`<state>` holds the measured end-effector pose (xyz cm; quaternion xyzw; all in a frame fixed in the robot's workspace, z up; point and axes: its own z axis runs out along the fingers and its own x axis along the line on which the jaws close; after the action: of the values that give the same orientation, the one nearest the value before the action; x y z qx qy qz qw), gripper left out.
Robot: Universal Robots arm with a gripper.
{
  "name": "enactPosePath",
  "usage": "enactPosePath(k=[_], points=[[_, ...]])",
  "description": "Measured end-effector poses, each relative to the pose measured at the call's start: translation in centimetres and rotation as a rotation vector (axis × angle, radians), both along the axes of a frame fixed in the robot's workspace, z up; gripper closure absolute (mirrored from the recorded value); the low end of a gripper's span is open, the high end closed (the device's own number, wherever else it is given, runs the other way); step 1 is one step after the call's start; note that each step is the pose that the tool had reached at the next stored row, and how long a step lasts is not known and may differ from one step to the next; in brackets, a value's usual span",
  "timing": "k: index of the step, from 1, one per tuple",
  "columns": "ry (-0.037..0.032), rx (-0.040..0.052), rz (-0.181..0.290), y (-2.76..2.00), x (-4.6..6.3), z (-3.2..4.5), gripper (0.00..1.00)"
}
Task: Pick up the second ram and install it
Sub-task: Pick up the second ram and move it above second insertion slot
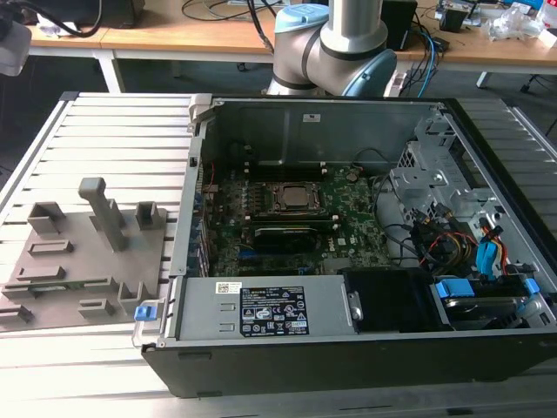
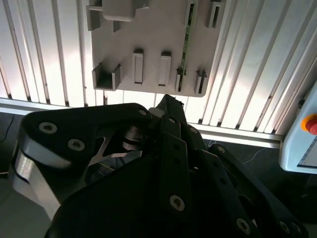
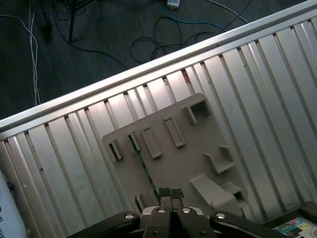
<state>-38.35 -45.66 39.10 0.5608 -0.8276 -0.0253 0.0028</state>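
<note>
Standing on its long edge in the grey fixture, the ram reads as a thin green line in both wrist views, its ends running towards small holder blocks. The fixture lies on the slatted table, at the exterior view's left of the open case, well apart from the motherboard.

The gripper hangs well above the fixture, roughly over one end of the ram. Its two dark pads look pressed together with nothing between them, so it is closed and empty.

The stick should be light and stiff, so weight is no worry, but it is thin and likely fragile: the chips on its faces and the contacts along its lower edge would not take scraping or a hard squeeze. My judgement is that the best hold is across its thickness, pads flat on the two broad faces, near the middle of the upper edge so it hangs level and does not swing. Smooth board faces could slip under a light pinch, and a grip near one end would let it tilt. The jaws would need to part first, in line with the stick
</note>
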Motion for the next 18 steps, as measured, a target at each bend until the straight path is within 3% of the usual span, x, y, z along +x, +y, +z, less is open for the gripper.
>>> enactPosePath(k=[13, 18], points=[[0.0000, 0.0000, 0.122, 0.00, 0.00, 0.00, 0.89], [0.0000, 0.0000, 0.147, 0.00, 0.01, 0.00, 0.89]])
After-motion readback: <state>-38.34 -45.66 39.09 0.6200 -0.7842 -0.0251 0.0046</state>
